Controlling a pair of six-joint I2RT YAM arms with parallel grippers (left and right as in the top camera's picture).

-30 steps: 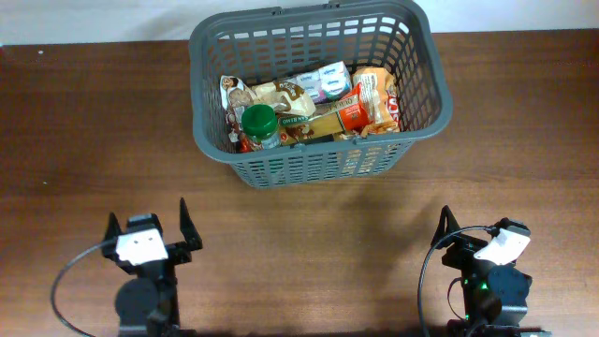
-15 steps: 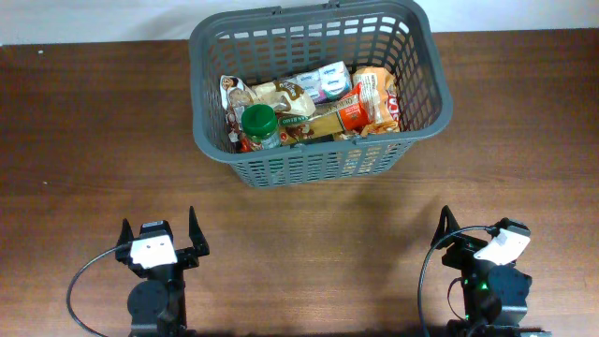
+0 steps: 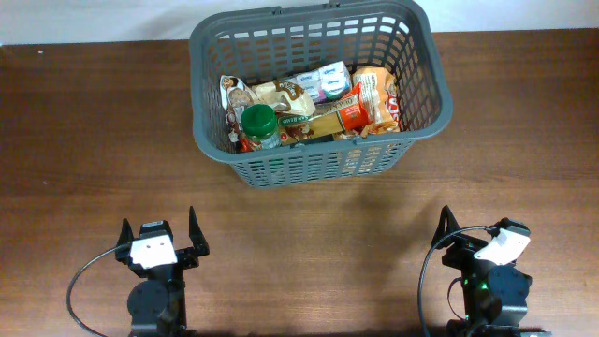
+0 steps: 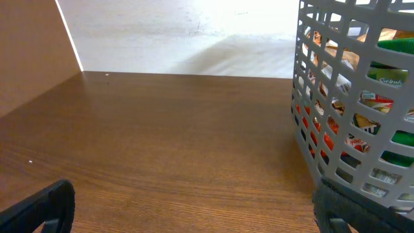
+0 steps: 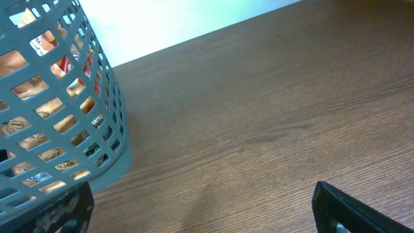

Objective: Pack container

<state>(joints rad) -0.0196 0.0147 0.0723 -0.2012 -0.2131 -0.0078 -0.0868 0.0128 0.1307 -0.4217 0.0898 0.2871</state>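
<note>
We are holding both arms up in the air at the near edge of the table (image 3: 84, 140), well apart from the container (image 3: 309, 167), which is sitting at the far middle of the wood with its far rim close to the table's far edge. We are holding the left gripper (image 3: 159, 234) with its fingers spread wide and nothing between them, and the right gripper (image 3: 479, 236) is likewise spread and empty. We are judging this to be a parked pose, since no loose grocery is showing on the wood for us to fetch. Inside the container the goods are lying in a jumble: a green-lidded jar (image 3: 259, 120) toward the near left, a red-labelled pack (image 3: 351, 114) just beside it, and crinkled packets (image 3: 379, 89) leaning on one another, with the lattice sides penning them in. We are therefore reading the packing as done or nearly so. We are working on a dark brown, wood-grain tabletop with a matt look, and beyond its far edge we are seeing a plain white wall (image 4: 194, 32)
</note>
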